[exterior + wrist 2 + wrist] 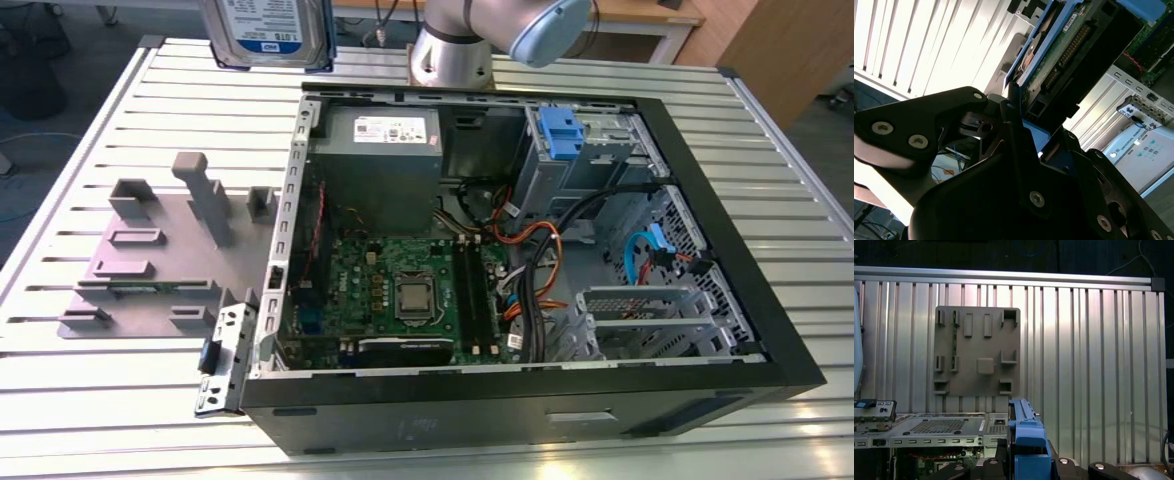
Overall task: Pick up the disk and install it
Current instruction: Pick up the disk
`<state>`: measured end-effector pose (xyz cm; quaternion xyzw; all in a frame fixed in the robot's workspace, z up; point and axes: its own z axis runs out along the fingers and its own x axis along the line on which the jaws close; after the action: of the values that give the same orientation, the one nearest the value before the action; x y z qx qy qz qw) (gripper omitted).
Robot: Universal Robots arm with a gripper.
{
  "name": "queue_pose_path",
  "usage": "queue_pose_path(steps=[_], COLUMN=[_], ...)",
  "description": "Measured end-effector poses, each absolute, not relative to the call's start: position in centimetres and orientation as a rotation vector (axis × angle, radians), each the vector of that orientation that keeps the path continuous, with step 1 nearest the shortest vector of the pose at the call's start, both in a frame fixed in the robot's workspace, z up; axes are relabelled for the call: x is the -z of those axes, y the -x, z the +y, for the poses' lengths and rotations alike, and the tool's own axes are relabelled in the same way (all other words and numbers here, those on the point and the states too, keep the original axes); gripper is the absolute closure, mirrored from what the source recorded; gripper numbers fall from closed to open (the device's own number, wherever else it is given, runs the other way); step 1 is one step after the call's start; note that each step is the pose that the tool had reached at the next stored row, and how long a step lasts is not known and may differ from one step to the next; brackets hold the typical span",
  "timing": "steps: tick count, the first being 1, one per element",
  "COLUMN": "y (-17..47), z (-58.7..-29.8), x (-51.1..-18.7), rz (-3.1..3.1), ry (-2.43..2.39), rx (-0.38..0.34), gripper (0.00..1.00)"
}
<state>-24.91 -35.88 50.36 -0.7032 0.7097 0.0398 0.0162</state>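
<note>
Now, your gripper (1021, 117) pinches the disk (267, 30) (blue bracket (1026, 440) included); hold it level, clear of the computer case (767, 300).

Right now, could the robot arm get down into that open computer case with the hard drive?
Probably yes. The claw holds the hard drive aloft near the computer case, whose open side faces up, uncovered, so the way in looks free.

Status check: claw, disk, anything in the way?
Claw shut on the disk. Disk aloft, not yet in the open computer case. Nothing seen in the way.
</note>
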Motion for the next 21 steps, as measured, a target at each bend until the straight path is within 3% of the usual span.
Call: queue_pose_path(steps=[21], y=[24.30], z=[-35.88], x=[-50.36], rz=[2.207], ry=[2.187], rx=[-0.124], gripper=[0.63])
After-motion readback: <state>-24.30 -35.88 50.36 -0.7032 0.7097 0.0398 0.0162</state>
